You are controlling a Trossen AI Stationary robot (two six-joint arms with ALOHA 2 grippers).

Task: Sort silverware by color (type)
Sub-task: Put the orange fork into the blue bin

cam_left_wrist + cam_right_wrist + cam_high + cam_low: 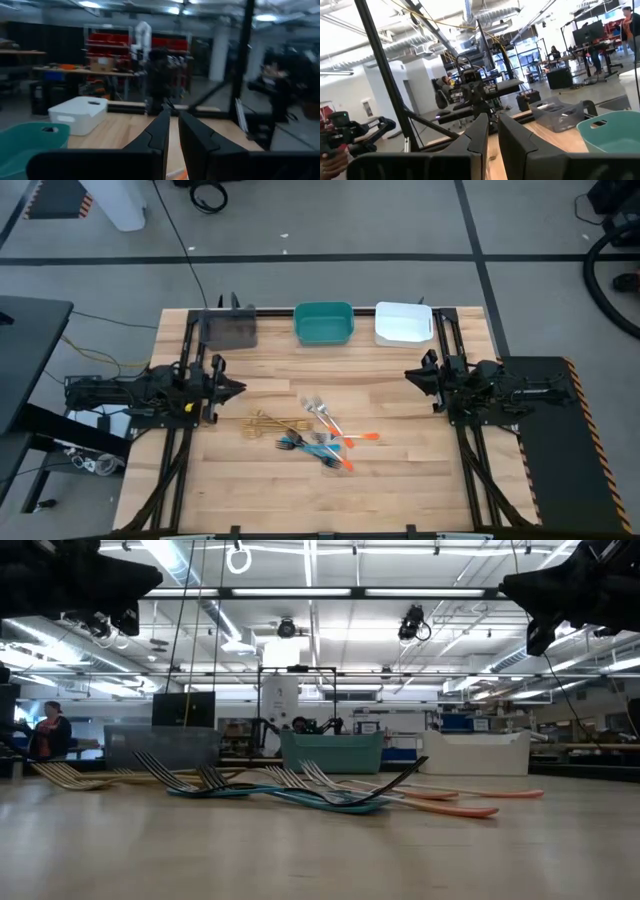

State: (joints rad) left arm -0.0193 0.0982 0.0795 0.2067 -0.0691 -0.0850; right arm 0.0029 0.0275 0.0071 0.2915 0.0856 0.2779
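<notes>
The silverware (315,435) lies in a loose pile on the wooden table, in the middle toward the near edge. Gold forks (265,423) are on its left, and blue-handled (300,443) and orange-handled (360,438) pieces overlap on its right. The low view shows the pile (300,790) flat on the tabletop. My left gripper (238,387) hovers at the table's left side, level and pointing right, shut on nothing (174,125). At the right side my right gripper (410,375) points left, slightly open and holding nothing (492,127). Both are well above and clear of the pile.
Three bins stand in a row along the far edge: a grey one (230,328), a teal one (324,323) and a white one (403,323). Bare wood lies between the bins and the pile. People show in the room beyond the table.
</notes>
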